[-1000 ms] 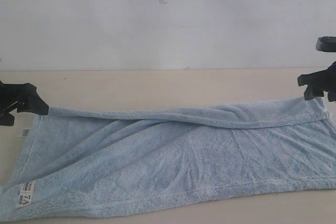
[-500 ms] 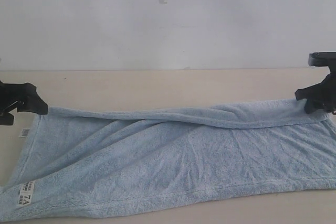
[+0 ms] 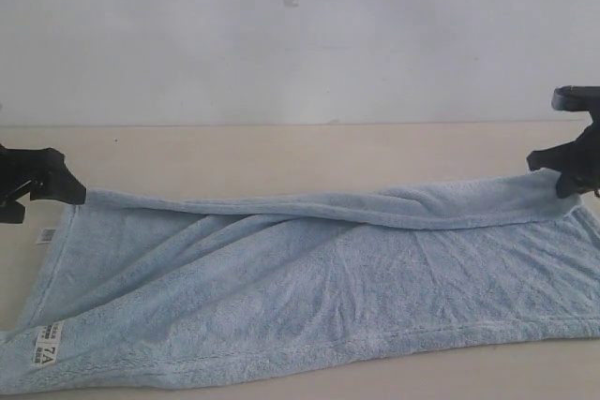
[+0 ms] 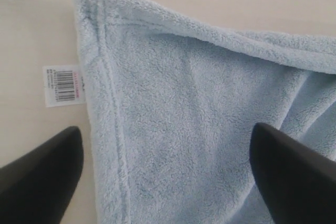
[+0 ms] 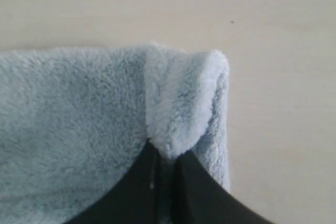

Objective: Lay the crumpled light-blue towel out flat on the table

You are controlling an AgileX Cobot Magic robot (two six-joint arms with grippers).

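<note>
**Towel almost flat, 1 long fold to go**

Closest to the camera, the towel (image 3: 309, 297) lies spread wide on the table (image 3: 281, 152). A white label (image 3: 47, 346) sits at its near left corner. This near part looks open and smooth.

Farther back, 1 long fold (image 3: 309, 211) runs from side to side, so the far part is not flat yet.

At the far right corner, the right gripper (image 5: 164, 153) has its 2 fingers squeezed shut on a pinch of towel. I think this is to pull the cloth tight.

At the far left corner, the left gripper (image 4: 165, 145) has its fingers wide apart, 1 over towel and 1 over bare table. It holds nothing. A small barcode tag (image 4: 63, 85) sticks out beside the hem there.

I see nothing else in the way of a pull. Behind it all is a white wall (image 3: 281, 35).
</note>
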